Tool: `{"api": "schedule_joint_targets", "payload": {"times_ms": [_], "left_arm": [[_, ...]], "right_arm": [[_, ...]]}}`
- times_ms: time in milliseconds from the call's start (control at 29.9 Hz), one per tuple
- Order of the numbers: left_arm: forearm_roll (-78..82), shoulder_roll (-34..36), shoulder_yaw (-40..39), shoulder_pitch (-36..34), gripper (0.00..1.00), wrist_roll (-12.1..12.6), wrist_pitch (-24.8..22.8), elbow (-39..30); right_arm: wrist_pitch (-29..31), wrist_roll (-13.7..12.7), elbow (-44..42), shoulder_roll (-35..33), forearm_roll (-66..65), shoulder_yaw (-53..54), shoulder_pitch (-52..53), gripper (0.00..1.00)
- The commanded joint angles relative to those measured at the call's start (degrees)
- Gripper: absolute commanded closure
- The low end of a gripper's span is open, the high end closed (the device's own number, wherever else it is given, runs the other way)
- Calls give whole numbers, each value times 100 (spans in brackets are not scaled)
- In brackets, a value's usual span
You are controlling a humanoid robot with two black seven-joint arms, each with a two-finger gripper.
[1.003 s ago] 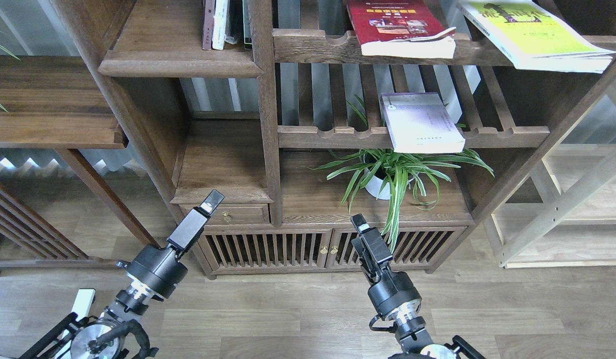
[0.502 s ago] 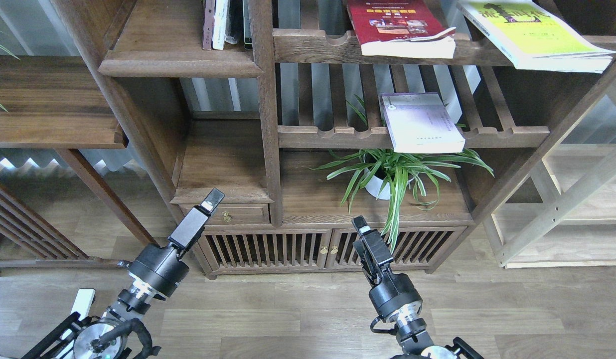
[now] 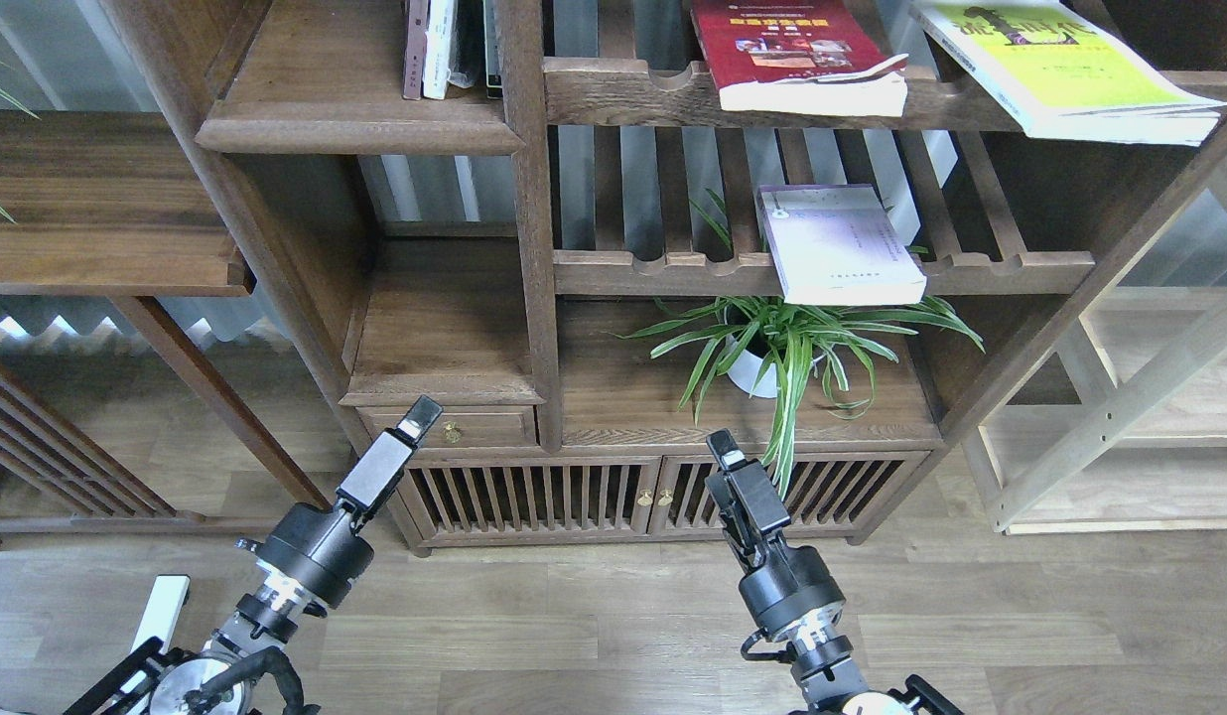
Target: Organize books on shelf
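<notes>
Since a second earlier, dropped a little lower in the head view on the left: black two-finger left gripper (image 3: pixel 418 415), now before the small brass-knobbed drawer (image 3: pixel 447 427). Shifted barely at all: black right gripper (image 3: pixel 723 452), just beside the drooping leaves of the white-potted spider plant (image 3: pixel 784 348). Seen narrow and dark, fingers not separable on either, so cannot tell whether parted or closed; nothing visibly held.

Lay flat on the slatted racks, overhanging the scalloped rails: pale lavender-white paperback (image 3: pixel 837 245), dark red paperback with yellow band (image 3: pixel 792 55), yellow-green paperback (image 3: pixel 1065 70); latter two cut off at the top edge. Up left, bare apart from narrow upright volumes (image 3: pixel 440 50): solid dark-brown board shelf with rounded lip (image 3: pixel 355 124).
</notes>
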Motion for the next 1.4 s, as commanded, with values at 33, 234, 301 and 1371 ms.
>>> {"api": "schedule_joint_targets", "payload": {"times_ms": [33,234,301,1371], "left_arm": [[-3,-70,9,-9,0,-8,0,34],[-3,-211,9,-17,0,-8,0,34],[-3,-228,26,-9,0,-8,0,34],[6,-545,-18,-61,0,1,0,377]], "right_arm": [[192,-20,-142,0,0,133,21,0],[192,24,-335,0,0,257,-6,0],[192,33,-344,0,0,257,-32,0],[192,33,-476,0,0,257,-225,0]]}}
